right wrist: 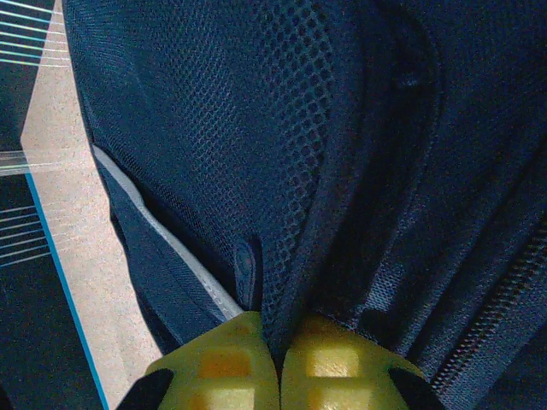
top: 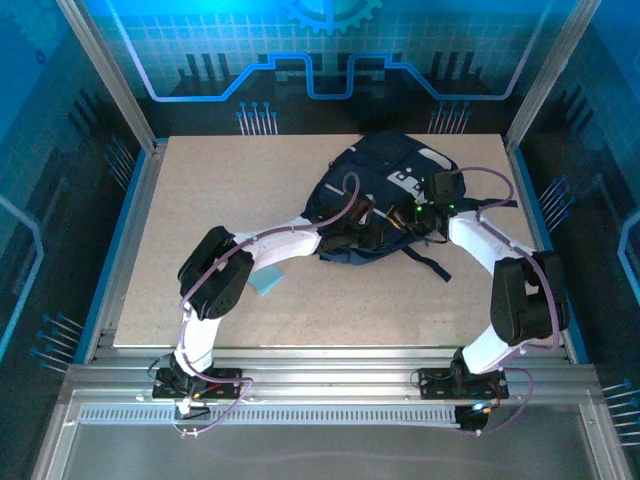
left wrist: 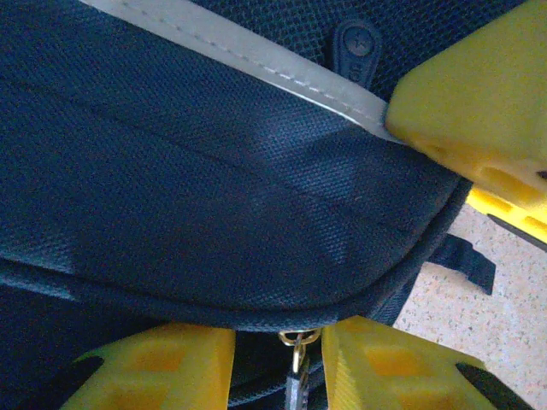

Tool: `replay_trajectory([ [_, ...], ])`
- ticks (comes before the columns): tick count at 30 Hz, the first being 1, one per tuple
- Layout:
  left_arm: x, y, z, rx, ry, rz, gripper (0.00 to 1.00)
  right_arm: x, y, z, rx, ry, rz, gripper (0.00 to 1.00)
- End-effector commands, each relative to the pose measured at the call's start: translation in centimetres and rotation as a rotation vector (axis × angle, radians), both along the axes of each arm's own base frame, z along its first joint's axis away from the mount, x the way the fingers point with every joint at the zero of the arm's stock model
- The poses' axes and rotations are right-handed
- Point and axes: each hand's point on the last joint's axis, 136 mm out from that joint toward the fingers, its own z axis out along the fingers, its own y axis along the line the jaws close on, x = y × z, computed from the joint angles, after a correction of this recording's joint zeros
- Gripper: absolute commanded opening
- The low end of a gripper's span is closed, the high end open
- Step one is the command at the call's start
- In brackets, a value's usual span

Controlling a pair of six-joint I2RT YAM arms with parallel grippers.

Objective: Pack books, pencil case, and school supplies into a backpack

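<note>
The navy backpack (top: 395,165) lies at the back right of the table. My right gripper (right wrist: 278,329) is shut on a fold of its dark mesh fabric (right wrist: 342,128), beside a grey stripe (right wrist: 162,239). My left gripper (left wrist: 280,337) is open at the backpack's lower edge (left wrist: 214,171), and a gold ring with a metal zipper pull (left wrist: 295,376) hangs between its yellow fingers. In the top view, both grippers (top: 372,235) (top: 405,220) meet at the near side of the bag. The light-blue square pad (top: 268,281) lies on the table, partly under my left arm. The books and the pencil case are out of view.
The beige table (top: 240,190) is bounded by a blue rim and metal posts at its sides. A dark strap (top: 432,262) trails from the backpack toward the near edge. One yellow finger of the right gripper (left wrist: 479,94) shows in the left wrist view.
</note>
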Motion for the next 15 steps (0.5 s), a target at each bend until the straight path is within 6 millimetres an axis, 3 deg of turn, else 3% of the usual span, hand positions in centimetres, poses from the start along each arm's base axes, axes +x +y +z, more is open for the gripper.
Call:
replay_trajectory([
  [1,-1.1,0.2,-2.9,0.08,0.066,-0.035,0.3,1.3,2.4,3.8,0.074,-0.114,0.068,0.0],
  [7,-1.3,-0.3,-3.6,0.08,0.096,-0.053,0.13,1.5,2.2,3.4,0.069,-0.118,0.056,0.0],
  [9,-1.4,-0.1,-3.7,0.093,0.099,-0.057,0.0,1.5,2.1,3.3,0.059,-0.117,0.055,0.0],
  [15,-1.3,2.0,-3.0,0.148,0.093,-0.067,0.0,1.8,1.8,2.7,0.031,-0.127,0.093,0.0],
])
